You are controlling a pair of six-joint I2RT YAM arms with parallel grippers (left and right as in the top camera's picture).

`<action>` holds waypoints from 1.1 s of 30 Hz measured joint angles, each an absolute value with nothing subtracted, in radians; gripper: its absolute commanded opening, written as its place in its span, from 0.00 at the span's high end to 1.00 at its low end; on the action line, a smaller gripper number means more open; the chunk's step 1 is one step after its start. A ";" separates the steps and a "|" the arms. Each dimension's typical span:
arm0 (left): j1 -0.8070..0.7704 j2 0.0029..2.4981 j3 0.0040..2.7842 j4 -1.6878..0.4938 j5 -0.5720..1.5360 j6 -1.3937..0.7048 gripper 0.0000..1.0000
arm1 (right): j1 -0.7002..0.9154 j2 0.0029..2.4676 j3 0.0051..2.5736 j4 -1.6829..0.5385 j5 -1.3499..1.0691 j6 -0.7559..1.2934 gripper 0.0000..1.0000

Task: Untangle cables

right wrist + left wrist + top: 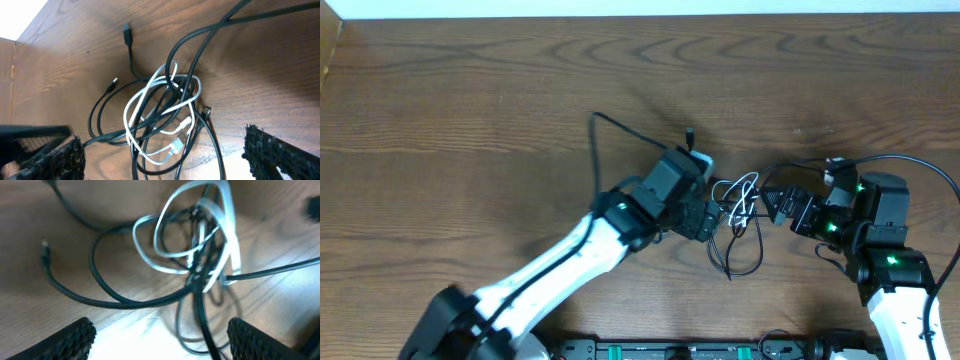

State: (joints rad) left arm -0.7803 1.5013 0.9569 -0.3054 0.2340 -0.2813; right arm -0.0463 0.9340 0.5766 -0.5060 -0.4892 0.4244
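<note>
Holding the left gripper (712,212) wide open and empty just left of the cables (742,205), the right gripper (772,205) open even wider just right of them. Lying knotted on the table (470,100), white cable (175,148) looping among black.

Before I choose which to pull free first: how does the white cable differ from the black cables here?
The white cable is pale, the black cables dark. The white cable sits looped in the middle, its plug included; the black cables run out across the table, some plug ends lying clear. Both are thin and thread through each other.
</note>
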 measured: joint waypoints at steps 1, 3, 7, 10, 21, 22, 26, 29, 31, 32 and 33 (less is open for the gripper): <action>-0.781 1.521 0.957 -0.306 0.230 -0.270 0.10 | -0.046 0.934 0.577 -0.516 -0.491 0.416 0.01; -0.781 1.560 0.956 -0.300 0.198 -0.233 0.09 | -0.046 0.934 0.577 -0.521 -0.495 0.405 0.01; -0.781 1.565 0.953 -0.167 0.170 -0.204 0.09 | -0.046 0.934 0.577 -0.522 -0.499 0.388 0.01; -0.782 1.573 0.953 -0.090 0.164 -0.214 0.10 | -0.046 0.934 0.577 -0.525 -0.500 0.385 0.01; -0.820 1.724 0.953 -0.081 0.250 -0.239 0.22 | -0.046 0.934 0.577 -0.542 -0.501 0.381 0.01; -0.820 1.724 0.953 -0.099 0.266 -0.239 0.22 | -0.046 0.934 0.577 -0.542 -0.501 0.381 0.01; -0.820 1.724 0.953 -0.168 0.336 -0.235 0.13 | -0.046 0.934 0.577 -0.542 -0.501 0.381 0.01; -0.820 1.718 0.953 -0.224 0.427 -0.234 0.12 | -0.047 0.934 0.577 -0.544 -0.501 0.381 0.01; -0.821 1.703 0.953 -0.232 0.473 -0.232 0.12 | -0.047 0.934 0.577 -0.546 -0.501 0.381 0.01; -0.821 1.686 0.953 -0.232 0.497 -0.232 0.12 | -0.046 0.934 0.577 -0.546 -0.501 0.381 0.01; -0.821 1.669 0.953 -0.231 0.513 -0.232 0.12 | -0.046 0.934 0.577 -0.548 -0.501 0.381 0.01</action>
